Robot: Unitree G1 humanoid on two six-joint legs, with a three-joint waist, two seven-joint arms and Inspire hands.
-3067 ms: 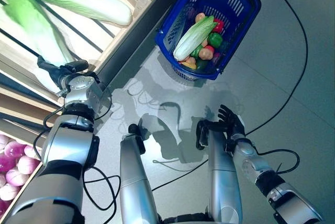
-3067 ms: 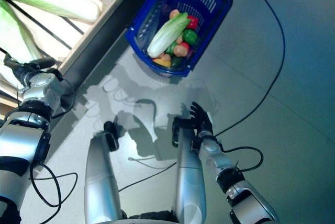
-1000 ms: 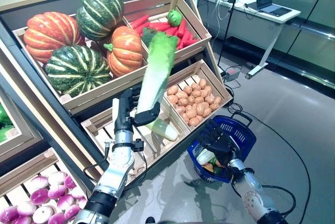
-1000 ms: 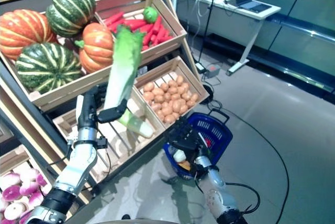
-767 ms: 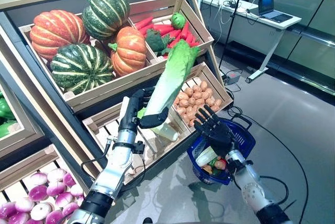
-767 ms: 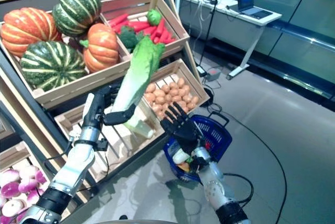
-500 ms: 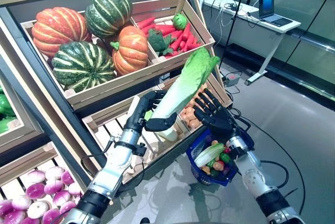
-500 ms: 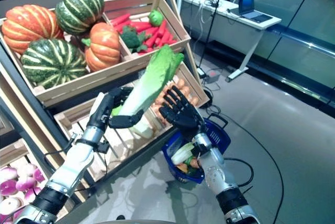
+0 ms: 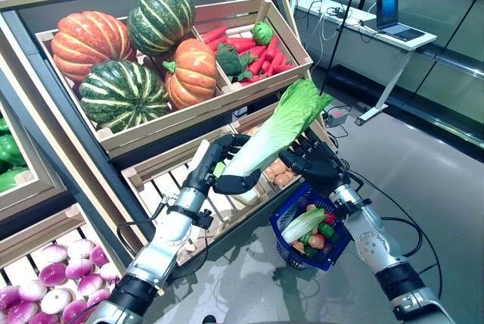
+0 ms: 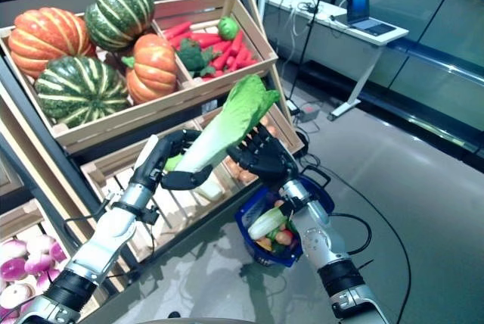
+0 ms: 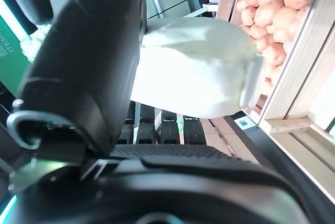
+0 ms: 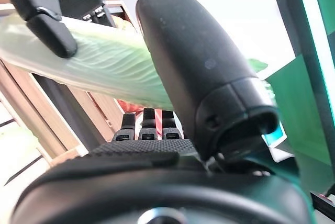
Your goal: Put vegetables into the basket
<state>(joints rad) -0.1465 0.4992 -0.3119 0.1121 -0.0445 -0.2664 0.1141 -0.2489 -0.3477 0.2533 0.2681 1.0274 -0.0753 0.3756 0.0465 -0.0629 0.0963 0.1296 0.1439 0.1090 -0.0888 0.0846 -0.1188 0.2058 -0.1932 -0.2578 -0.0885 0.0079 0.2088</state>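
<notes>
A wooden produce stand (image 9: 113, 142) with slanted crates rises over a grey floor, and both hands meet on one cabbage beside it.

The left hand (image 9: 219, 169) has its fingers and thumb curled round the pale lower stem of a long napa cabbage (image 9: 276, 131), held tilted with its leafy green end uppermost, in front of the stand's lower crate of potatoes (image 9: 280, 172). The right hand (image 9: 314, 161) lies against the cabbage's middle from the far side, thumb and fingers still open. Below them the blue basket (image 9: 291, 252) sits on the floor at the stand's foot, already holding another cabbage (image 9: 302, 225) and small mixed vegetables. Pumpkins (image 9: 136, 44) and carrots (image 9: 253, 44) fill the upper crates.
</notes>
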